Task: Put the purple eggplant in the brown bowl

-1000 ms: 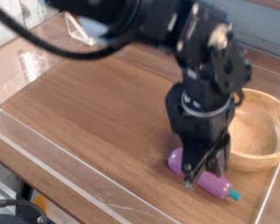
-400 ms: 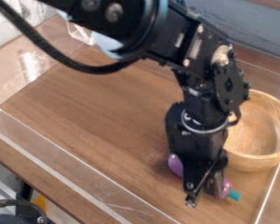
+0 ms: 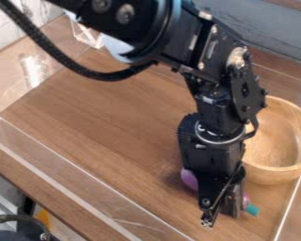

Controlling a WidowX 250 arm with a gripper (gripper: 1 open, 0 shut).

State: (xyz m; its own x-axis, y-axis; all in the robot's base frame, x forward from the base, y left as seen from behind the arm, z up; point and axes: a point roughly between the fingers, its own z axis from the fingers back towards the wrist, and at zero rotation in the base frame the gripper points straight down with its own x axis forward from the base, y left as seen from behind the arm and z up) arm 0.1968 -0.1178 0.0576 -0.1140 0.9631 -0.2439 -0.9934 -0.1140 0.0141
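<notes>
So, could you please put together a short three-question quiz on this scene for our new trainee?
1. True or false: the purple eggplant already lies inside the brown bowl.
2. Where is the gripper in relation to the eggplant? A) high above the bowl B) down over the eggplant, hiding most of it C) far off at the table's left edge
3. Fill in: the eggplant's teal-green stem tip points toward the ____ of the picture.

Key
1. False: it lies on the wooden table, in front of the bowl.
2. B
3. right
</notes>
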